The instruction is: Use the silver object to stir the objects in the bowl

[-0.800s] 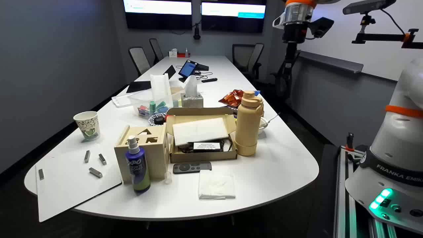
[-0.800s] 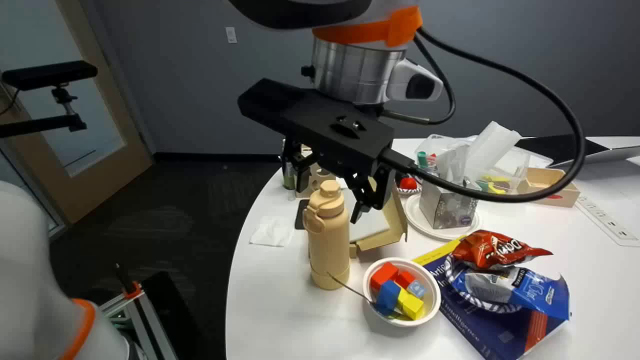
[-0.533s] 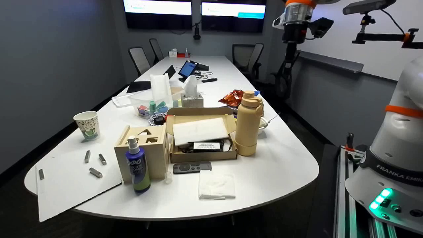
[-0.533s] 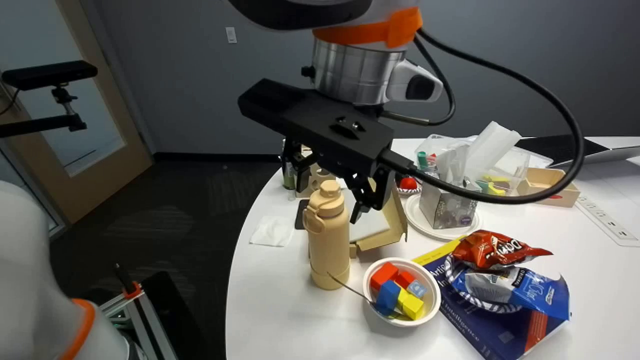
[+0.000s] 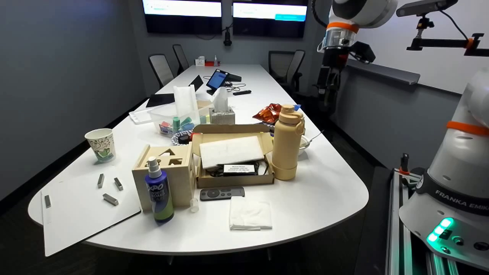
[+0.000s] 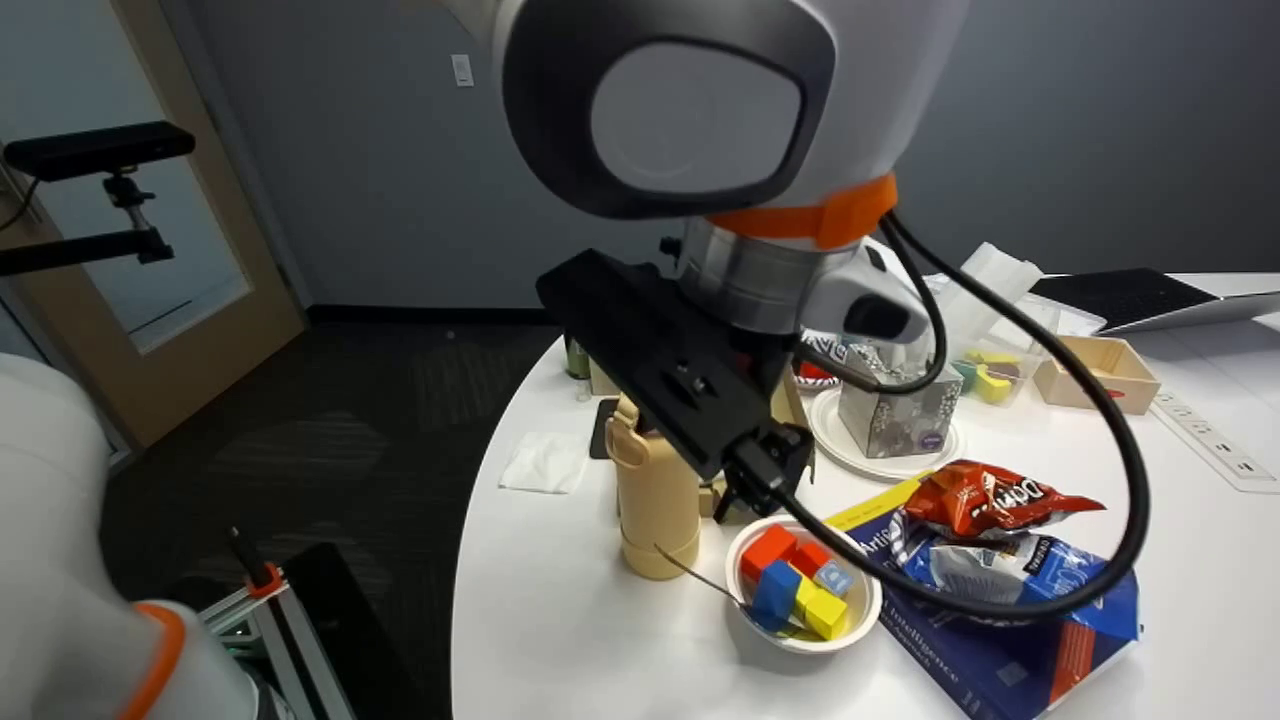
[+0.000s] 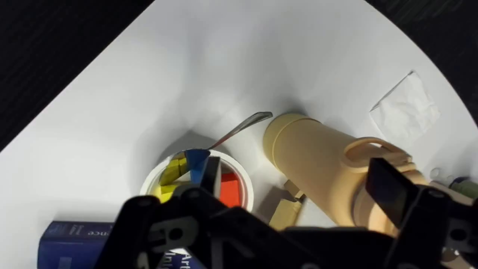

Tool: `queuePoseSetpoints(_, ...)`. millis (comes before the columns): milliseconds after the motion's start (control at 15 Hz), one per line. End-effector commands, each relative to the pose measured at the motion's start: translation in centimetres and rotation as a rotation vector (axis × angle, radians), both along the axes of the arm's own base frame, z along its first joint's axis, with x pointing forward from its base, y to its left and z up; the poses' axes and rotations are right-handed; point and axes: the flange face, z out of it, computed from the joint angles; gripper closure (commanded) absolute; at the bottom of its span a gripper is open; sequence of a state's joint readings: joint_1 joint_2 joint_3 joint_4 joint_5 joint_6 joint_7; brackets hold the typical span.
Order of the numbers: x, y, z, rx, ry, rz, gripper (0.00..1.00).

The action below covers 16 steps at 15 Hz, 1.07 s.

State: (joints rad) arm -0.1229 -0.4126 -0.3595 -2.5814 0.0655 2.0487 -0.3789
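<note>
The silver object, a thin metal spoon (image 6: 692, 572), leans in the pale bowl (image 6: 800, 647) with its handle over the rim. It also shows in the wrist view (image 7: 241, 127). The objects are red (image 6: 768, 551), blue (image 6: 776, 590) and yellow (image 6: 824, 612) blocks in the bowl. In an exterior view the bowl (image 5: 303, 148) is mostly hidden behind the tan jug. My gripper (image 7: 297, 170) is open and empty above the table. In the wrist view one finger overlaps the bowl and the other overlaps the jug's top. One exterior view of the gripper (image 5: 328, 100) shows it apart from the bowl.
The tall tan jug (image 6: 660, 500) stands close beside the spoon handle. A blue book (image 6: 960, 650) with red (image 6: 985, 497) and blue (image 6: 1075, 580) snack bags lies on the bowl's far side. An open cardboard box (image 5: 235, 182) and a napkin (image 5: 250, 214) are near the jug. The table edge curves nearby.
The arm has lowered and tilted, and the gripper has moved down toward the bowl and jug. The spoon, blocks, bowl and jug have not moved.
</note>
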Motion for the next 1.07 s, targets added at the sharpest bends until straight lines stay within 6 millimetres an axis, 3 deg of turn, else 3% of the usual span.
queuePoseSetpoints(0,-0.1,-0.8,-2.5,0.016,0.007,-0.191,0.00)
queuePoseSetpoints(533,-0.5,-2.6,-7.2,0.075,0.022,-0.541,0.00)
queuePoseSetpoints(1000,-1.2,-1.1,-10.9,0.204,0.035,-0.736,0.00)
